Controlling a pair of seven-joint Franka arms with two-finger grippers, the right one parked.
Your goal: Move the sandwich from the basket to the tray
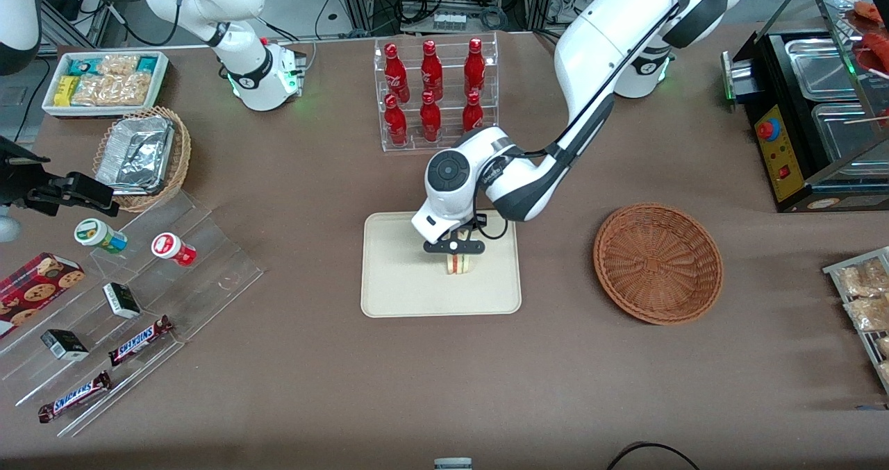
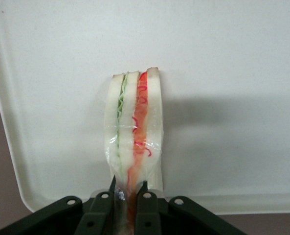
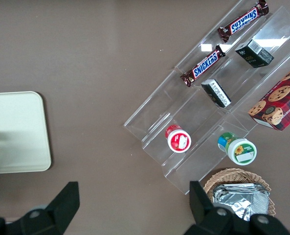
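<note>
pincer (image 1: 455, 251): sitting low over the tray, fingers (image 2: 145, 203) clenched on the sandwich's end; the fingertips are getting hidden by the wrapper and bread in the left wrist view.
sandwich (image 1: 459, 263): one, standing on edge on the tray; the front view is showing only a small strip below the pincer bar, the wrist is covering the rest. In the left wrist view (image 2: 135, 132) the red and green layers are showing through a clear wrap, and the gripped end is running out of frame.
tray (image 1: 403, 275): one, cream, lying flat on the brown surface (image 1: 444, 387); nothing else is sitting on it. The sandwich is standing well in from the rims. The wrist view is showing one rounded corner (image 2: 17, 161); the parked arm's camera is catching only one end, with two rounded corners.
basket (image 1: 658, 263): one, reddish-brown wicker, holding nothing, lying beside the tray toward the working arm's end, a clear gap between them.
cola bottles (image 1: 432, 91): six in a clear rack, farther from the front camera than the tray, partly overlapped by the arm's wrist.
Snickers bars (image 1: 141, 340): two on the clear stepped stand, toward the parked arm's end, well apart from the tray.
open room: bare surface is lying nearer the camera than the tray and basket.
</note>
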